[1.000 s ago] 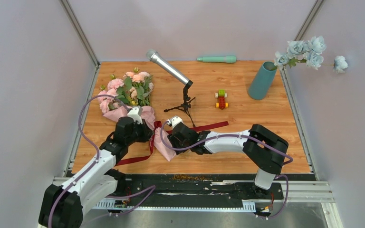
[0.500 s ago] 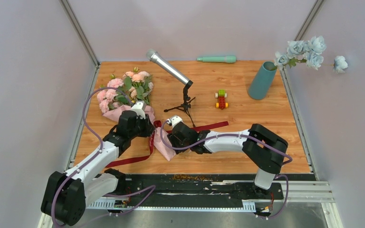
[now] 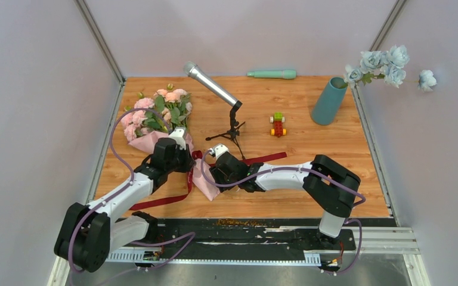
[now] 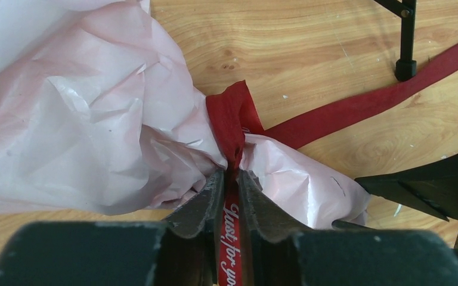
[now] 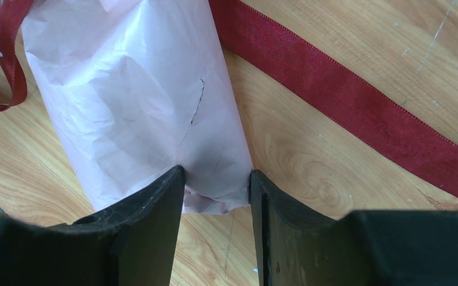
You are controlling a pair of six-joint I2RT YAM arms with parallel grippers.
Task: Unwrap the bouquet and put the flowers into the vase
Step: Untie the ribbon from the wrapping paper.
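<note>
We cannot see the stems inside the paper. Our left gripper half sinks into it and seems clamped on the satin ribbon. The right gripper clasps the crinkled pink tail of the bouquet, which lies left on the scuffed wooden table. The matte teal vase stands far right by the pale wall.

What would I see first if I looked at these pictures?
The pink bouquet lying on the left side of the table, with both arms on it. The left fingers pinch its dark red ribbon, and the right fingers squeeze the stem end of the paper wrap. A teal vase stands far right.
</note>
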